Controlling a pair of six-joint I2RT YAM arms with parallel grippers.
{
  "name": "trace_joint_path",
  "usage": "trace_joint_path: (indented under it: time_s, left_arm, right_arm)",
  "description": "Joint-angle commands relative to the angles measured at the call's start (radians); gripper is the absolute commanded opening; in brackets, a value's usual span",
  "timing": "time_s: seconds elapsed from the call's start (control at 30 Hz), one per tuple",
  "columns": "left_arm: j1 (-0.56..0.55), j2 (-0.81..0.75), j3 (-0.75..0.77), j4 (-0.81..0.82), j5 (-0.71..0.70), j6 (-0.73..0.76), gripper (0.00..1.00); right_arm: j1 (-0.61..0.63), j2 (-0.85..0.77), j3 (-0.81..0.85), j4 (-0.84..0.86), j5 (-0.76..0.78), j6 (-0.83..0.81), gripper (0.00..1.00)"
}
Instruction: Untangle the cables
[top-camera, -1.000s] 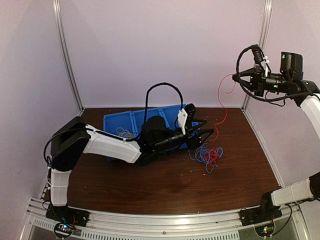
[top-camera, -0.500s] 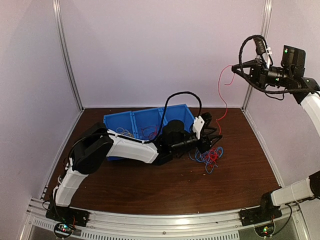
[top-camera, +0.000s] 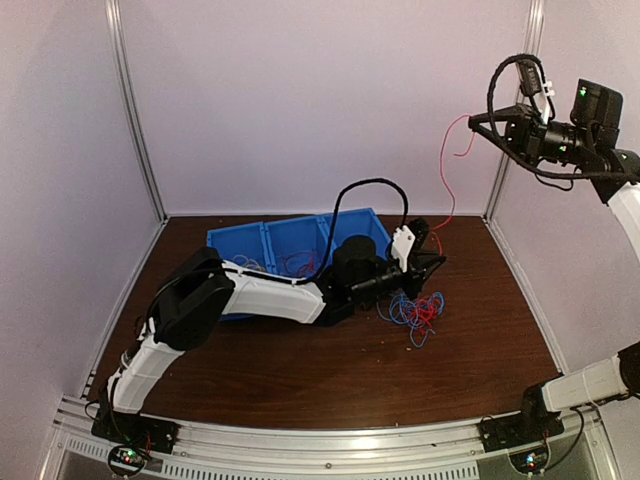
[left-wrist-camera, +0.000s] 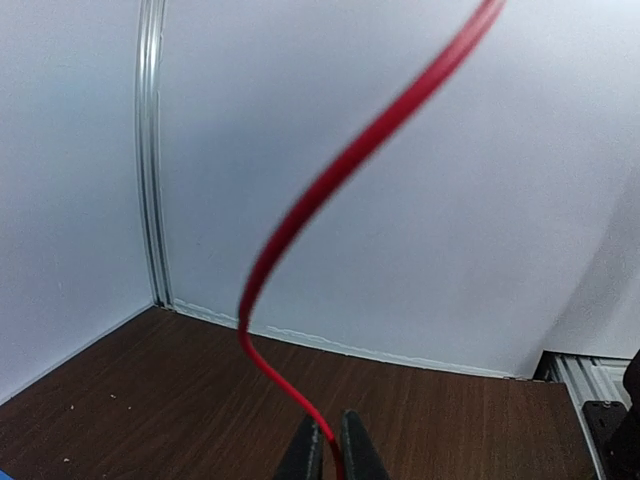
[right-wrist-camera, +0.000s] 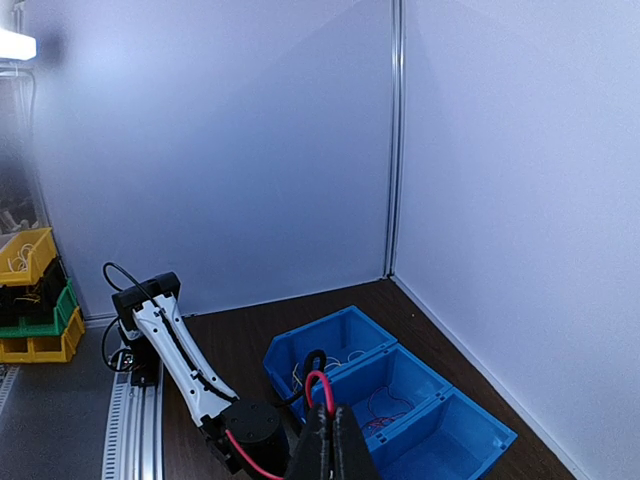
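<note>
A single red cable (top-camera: 447, 190) stretches from the table up to the top right. My right gripper (top-camera: 476, 120) is shut on its upper part, high near the back right corner; a short end dangles past the fingers. My left gripper (top-camera: 436, 263) is shut on the same red cable lower down, well above the table. In the left wrist view the cable (left-wrist-camera: 300, 215) rises from between the closed fingertips (left-wrist-camera: 330, 448). A tangle of blue and red cables (top-camera: 415, 308) lies on the table just in front of the left gripper. The right wrist view shows a red loop (right-wrist-camera: 318, 385) at its closed fingertips (right-wrist-camera: 330, 432).
A blue three-compartment bin (top-camera: 240, 243) stands behind the left arm; its compartments (right-wrist-camera: 441, 393) hold thin yellowish and red wires. White walls and aluminium posts (top-camera: 135, 110) close in the table. Stacked yellow, green and black bins (right-wrist-camera: 30, 300) sit outside the cell.
My left gripper swung right from the bin to the red cable and closed on it. The right gripper rose and moved right a little, drawing the cable up.
</note>
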Motion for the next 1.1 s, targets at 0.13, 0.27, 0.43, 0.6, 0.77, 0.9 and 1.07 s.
trace_joint_path:
  time_s: [0.13,0.27,0.43,0.6,0.77,0.9,1.07]
  left_arm:
    - [-0.001,-0.086,-0.123,0.106,-0.005,-0.025,0.00]
    - [0.000,-0.186,-0.302,0.238,-0.020,-0.085,0.00]
    - [0.000,-0.334,-0.547,0.432,0.005,-0.264,0.00]
    - [-0.001,-0.457,-0.741,0.526,-0.026,-0.354,0.00]
    - [-0.003,-0.518,-0.842,0.525,-0.062,-0.359,0.00]
    - [-0.003,-0.554,-0.886,0.508,-0.085,-0.365,0.00]
    - [-0.007,-0.610,-0.921,0.494,-0.116,-0.375,0.00]
  right_arm:
    - [0.009,-0.005,-0.056,0.057,0.055,0.013,0.00]
    - [0.048,-0.001,-0.133,0.091,0.080,0.023,0.01]
    - [0.066,0.037,-0.183,-0.071,0.155,-0.139,0.39]
    - [-0.011,0.077,-0.336,-0.160,0.212,-0.304,0.49]
    - [0.022,0.055,-0.561,-0.151,0.254,-0.481,0.54]
    - [0.116,0.065,-0.659,-0.116,0.293,-0.544,0.50]
    - [0.227,0.133,-0.717,-0.031,0.302,-0.532,0.48]
